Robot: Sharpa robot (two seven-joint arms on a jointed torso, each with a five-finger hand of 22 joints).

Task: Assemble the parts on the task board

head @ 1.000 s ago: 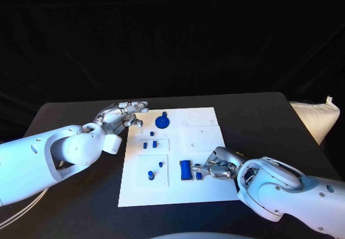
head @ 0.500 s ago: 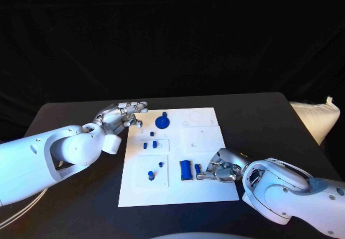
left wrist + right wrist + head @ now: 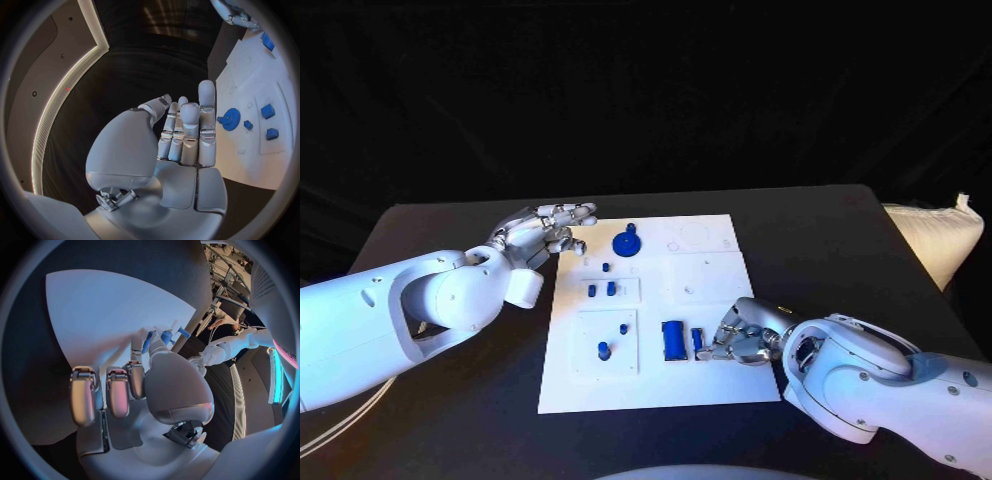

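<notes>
The white task board (image 3: 707,280) lies in the middle of the black table. On it are a blue gear (image 3: 627,243), several small blue pegs (image 3: 600,290) and a long blue block (image 3: 674,341). My right hand (image 3: 744,340) hovers over the board's near right part. Its thumb and a finger are beside a narrow blue piece (image 3: 698,343) just right of the long block; the right wrist view shows that piece (image 3: 145,342) near the fingertips. My left hand (image 3: 538,232) hovers by the board's far left corner, fingers straight and holding nothing. The gear (image 3: 230,120) lies just beyond its fingertips (image 3: 206,92).
A white bag (image 3: 935,240) sits past the table's right edge. Bare black tabletop (image 3: 819,230) surrounds the board on all sides. Empty recesses (image 3: 692,238) mark the board's far right part.
My right hand has shifted slightly toward the board's near edge with its fingertips beside the narrow blue piece. The left hand has stayed put.
</notes>
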